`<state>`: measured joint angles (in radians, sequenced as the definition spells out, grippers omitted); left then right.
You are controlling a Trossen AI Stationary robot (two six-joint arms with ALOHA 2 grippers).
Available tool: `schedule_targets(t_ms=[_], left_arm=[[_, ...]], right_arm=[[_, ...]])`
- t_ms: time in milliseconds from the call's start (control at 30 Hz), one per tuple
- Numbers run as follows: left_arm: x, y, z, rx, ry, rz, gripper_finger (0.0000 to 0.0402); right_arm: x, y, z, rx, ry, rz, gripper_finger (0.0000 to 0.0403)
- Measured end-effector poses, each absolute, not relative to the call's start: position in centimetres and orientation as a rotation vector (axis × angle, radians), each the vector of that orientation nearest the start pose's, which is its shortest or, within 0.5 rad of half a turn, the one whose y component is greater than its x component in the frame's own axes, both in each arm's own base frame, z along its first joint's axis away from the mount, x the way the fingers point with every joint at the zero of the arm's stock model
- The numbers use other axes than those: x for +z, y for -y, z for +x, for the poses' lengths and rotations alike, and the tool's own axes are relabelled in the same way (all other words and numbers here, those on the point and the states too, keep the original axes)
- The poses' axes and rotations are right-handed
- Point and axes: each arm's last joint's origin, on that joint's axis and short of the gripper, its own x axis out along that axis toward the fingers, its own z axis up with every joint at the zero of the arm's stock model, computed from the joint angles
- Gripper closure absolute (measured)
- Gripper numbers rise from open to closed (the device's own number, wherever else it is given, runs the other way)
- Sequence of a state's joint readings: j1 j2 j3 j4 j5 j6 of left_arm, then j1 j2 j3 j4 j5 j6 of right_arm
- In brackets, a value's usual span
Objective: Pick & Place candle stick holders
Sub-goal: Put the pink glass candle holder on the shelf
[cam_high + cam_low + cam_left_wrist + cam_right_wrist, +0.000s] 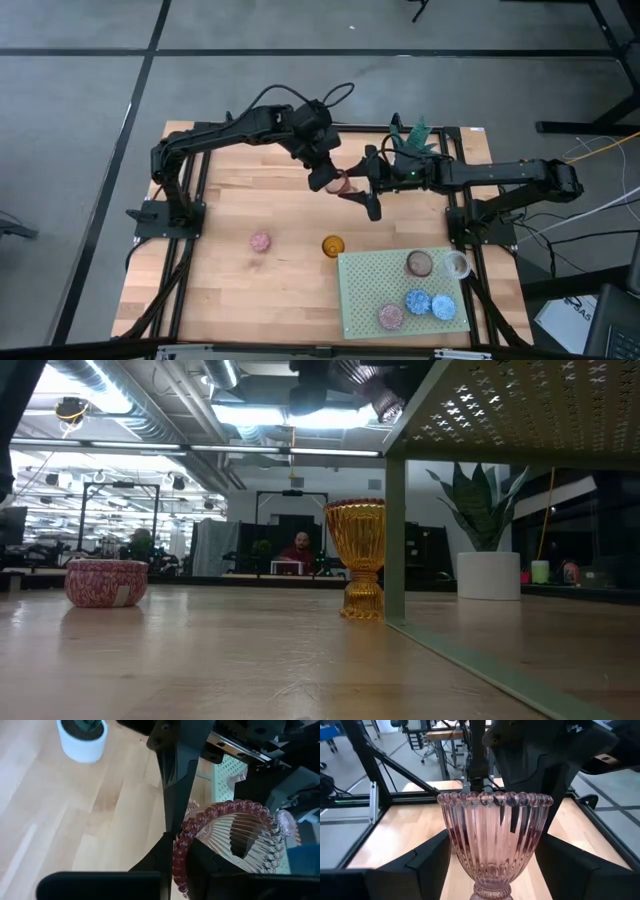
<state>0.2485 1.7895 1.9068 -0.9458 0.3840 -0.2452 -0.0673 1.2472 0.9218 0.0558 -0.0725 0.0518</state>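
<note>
A pink ribbed glass candle stick holder [343, 183] with a beaded rim hangs above the table's far middle, between my two grippers. My left gripper [328, 180] comes at it from the left and above and is shut on it. My right gripper [368, 190] reaches in from the right, one finger on each side of the holder's bowl [495, 840]. An amber holder [333, 245] and a pink one [260, 241] stand on the wood. Several more holders stand on the pale green mat [365, 300]. My left gripper pinches the holder's beaded rim [180, 847], one finger [512, 820] inside the bowl and the other outside it. The fingers slant down from above. The holder hangs tilted, clear of the table. My right gripper has the holder's bowl between its two fingers [427, 865], which lie against the ribbed sides [454, 837]. It comes in level from the table's right side. How far back the bowl reaches I cannot tell.
A white pot with a green plant [415, 135] stands just behind the grippers at the far edge. The mat [500, 420] fills the near right corner. Black frame rails [190, 220] run along both sides. Bare wood lies at the near left.
</note>
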Motion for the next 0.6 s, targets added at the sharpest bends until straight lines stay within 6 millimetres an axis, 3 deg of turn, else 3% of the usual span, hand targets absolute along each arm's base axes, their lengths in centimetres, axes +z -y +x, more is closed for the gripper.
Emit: schedule_targets(t_ms=[100, 333, 433, 600], left_arm=[[38.0, -8.1, 35.8, -0.008, -0.870, -0.539, 0.0383], [37.3, -8.5, 33.4, 0.042, -1.072, -0.596, 0.0383], [37.5, -8.9, 33.5, 0.044, -1.038, -0.593, 0.0383], [37.5, -9.3, 33.3, 0.064, -1.038, -0.611, 0.0383]], right_arm=[[30.9, 1.6, 27.9, -0.003, -0.313, 0.037, 0.0133], [35.8, 1.3, 28.3, 0.013, -0.490, -0.181, 0.0133], [37.7, 1.4, 29.3, 0.041, -0.543, -0.265, 0.0133], [37.9, 1.4, 32.5, 0.140, -0.698, -0.370, 0.0132]])
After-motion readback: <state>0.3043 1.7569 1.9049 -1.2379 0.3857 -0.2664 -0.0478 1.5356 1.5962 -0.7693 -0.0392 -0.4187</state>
